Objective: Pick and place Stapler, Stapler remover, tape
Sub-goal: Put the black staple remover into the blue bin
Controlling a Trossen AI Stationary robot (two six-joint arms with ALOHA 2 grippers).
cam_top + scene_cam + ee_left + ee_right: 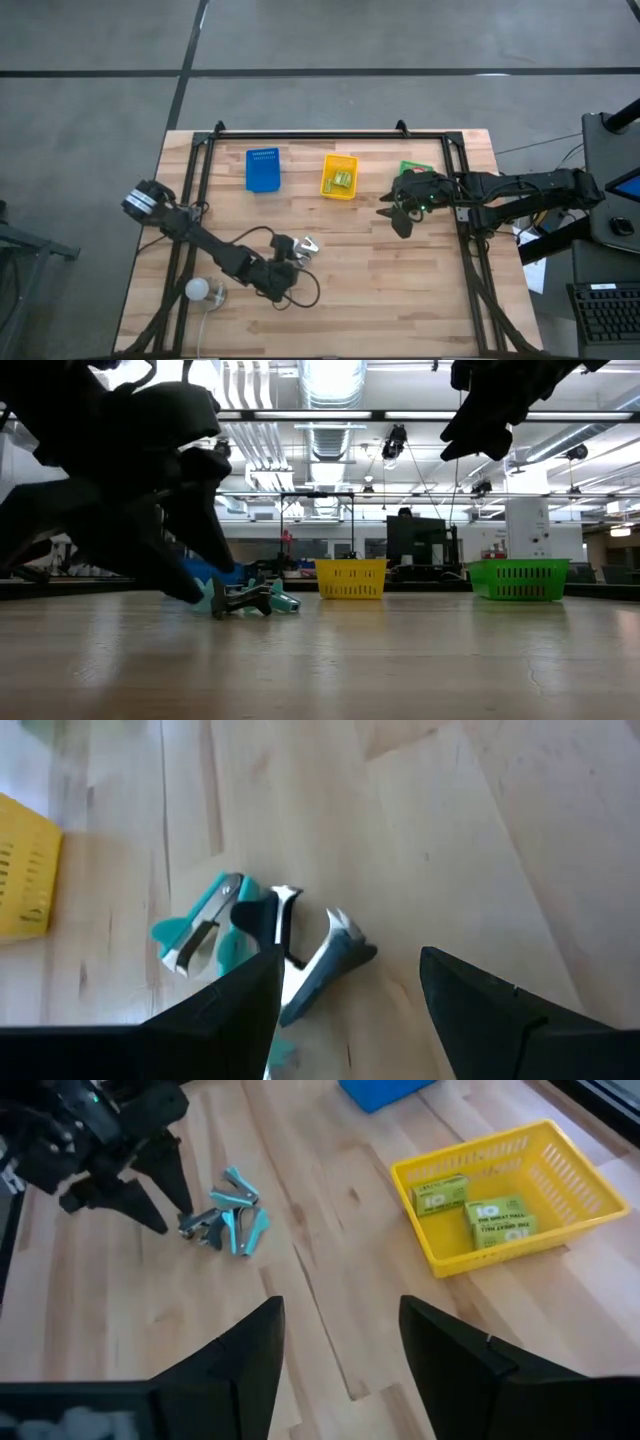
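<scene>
Three staple removers lie together on the table, two teal ones (pixel 200 920) and a dark one (pixel 325 960); they also show in the high view (pixel 302 245) and the low view (pixel 245 598). My left gripper (pixel 350 995) is open and low at the table, right beside them, with the dark remover's end running under one finger (pixel 235 1005). My right gripper (pixel 395 215) is open and empty, high above the table in front of the green bin (pixel 415 167). No stapler or tape roll is in view. My left gripper's one finger (pixel 235 1005) hides the dark remover's near end (pixel 300 995). I cannot tell whether it touches it. All three removers lie flat on the table.
A blue bin (pixel 263 170) and a yellow bin (pixel 339 176) holding green boxes (pixel 495 1220) stand at the far side. A white ball-like thing (pixel 198 290) lies near the front left. A black cable (pixel 305 292) loops by my left gripper.
</scene>
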